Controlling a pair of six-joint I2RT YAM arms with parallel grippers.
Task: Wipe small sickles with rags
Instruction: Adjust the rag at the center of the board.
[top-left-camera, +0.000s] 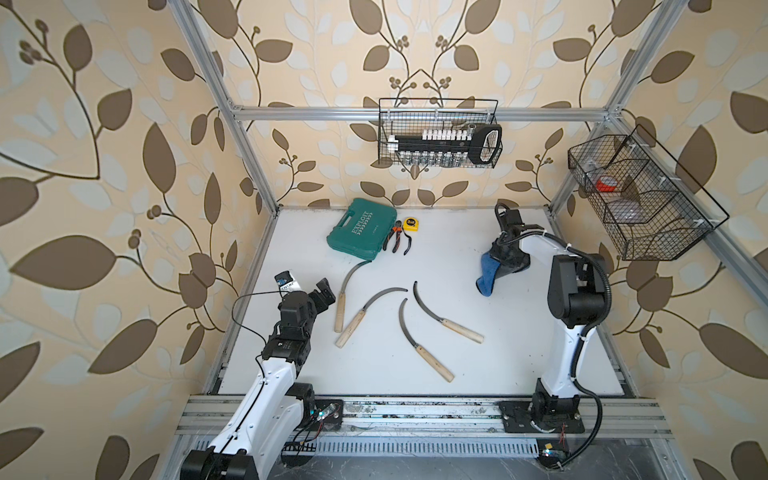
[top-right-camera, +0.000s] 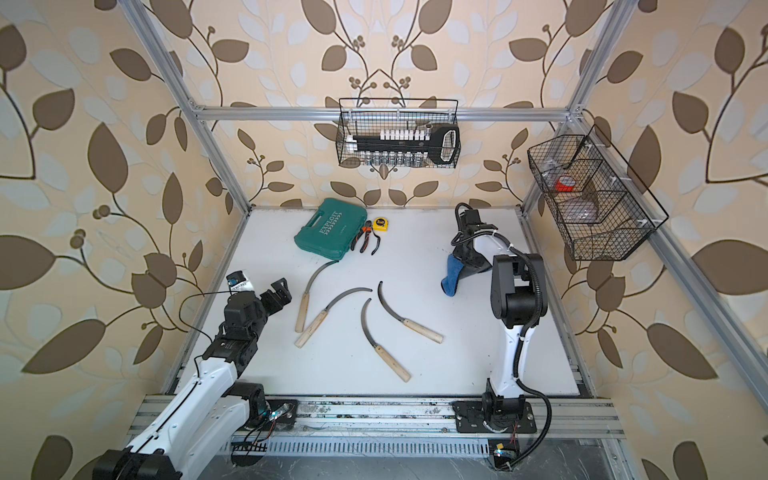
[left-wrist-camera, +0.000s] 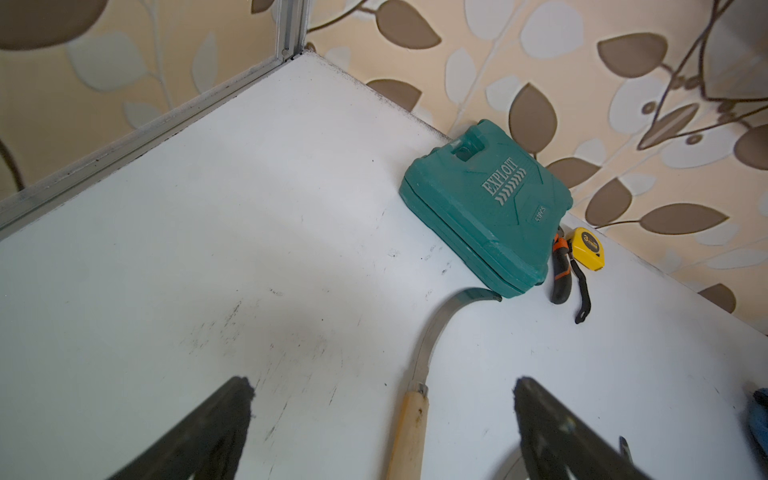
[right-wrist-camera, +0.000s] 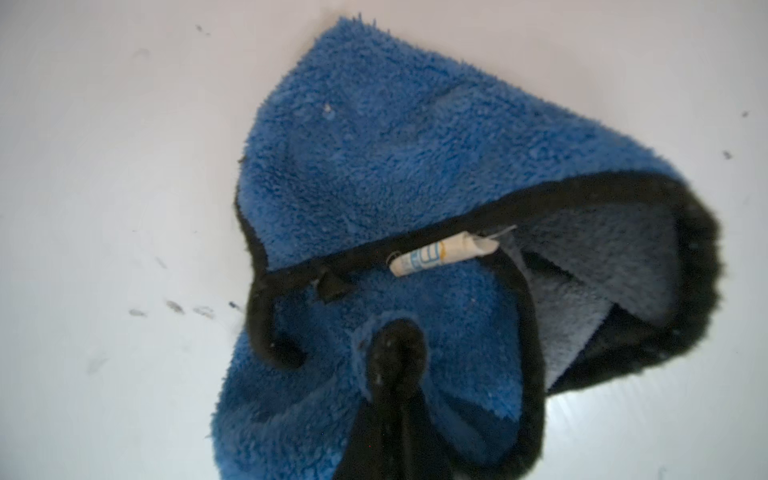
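Left hand (left-wrist-camera: 382, 401) spread wide, holding nothing, just beside the leftmost sickle (top-left-camera: 341, 307). Four sickles (top-left-camera: 419, 345) lie flat mid-tabletop (top-left-camera: 519, 353), none touching another. Behind them are one teal case (top-left-camera: 360, 228), one pair of pliers (top-left-camera: 399, 240) and one yellow tape measure (top-left-camera: 410, 224). Right of the sickles, right hand (right-wrist-camera: 397, 345) pinched closed on the one blue rag (top-left-camera: 487, 276), which droops from it. Two wire baskets (top-left-camera: 440, 162) hang on the frame.

The soft blue fluffy microfibre cloth (right-wrist-camera: 374, 166) buries the pinched tips of the right gripper (right-wrist-camera: 397, 353) in the right wrist view, and the frame edge crops it. In the left wrist view the edge crops the pale wooden handle of a curved grey-bladed sickle (left-wrist-camera: 409, 428).
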